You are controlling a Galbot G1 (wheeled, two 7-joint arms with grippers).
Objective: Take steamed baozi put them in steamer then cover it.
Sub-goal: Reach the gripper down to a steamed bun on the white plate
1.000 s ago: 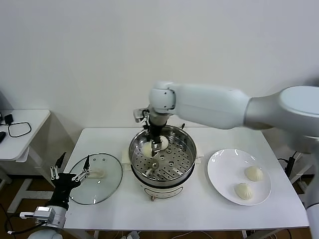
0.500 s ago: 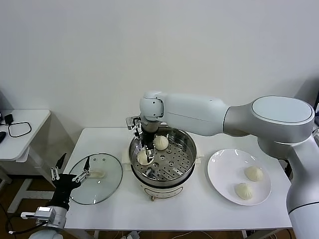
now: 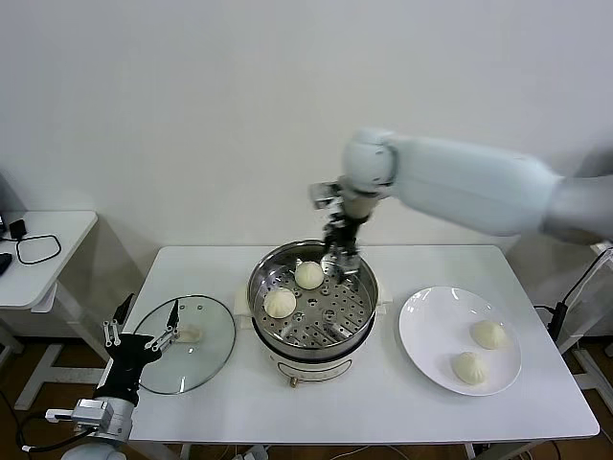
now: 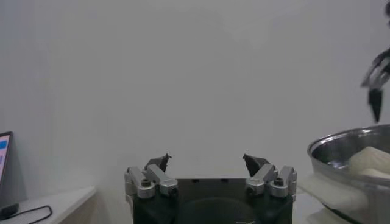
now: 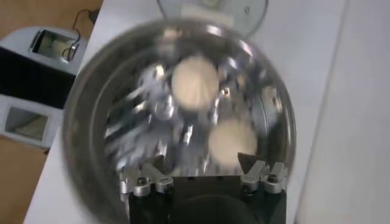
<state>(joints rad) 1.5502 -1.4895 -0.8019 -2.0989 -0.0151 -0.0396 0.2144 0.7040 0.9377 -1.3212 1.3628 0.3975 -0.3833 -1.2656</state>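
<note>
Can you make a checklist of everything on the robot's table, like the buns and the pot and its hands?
Surface: white table, bare at the front.
Steamed baozi: two in the steamer, at and; two on the white plate, at and.
Cover: glass lid flat on the table, left of the steamer.
Clutter: nothing seen.
Grippers: right gripper open, empty, above the steamer's back rim; left gripper open, raised by the lid.
Cables: black cable on the side table.
Surroundings: plain white wall.
</note>
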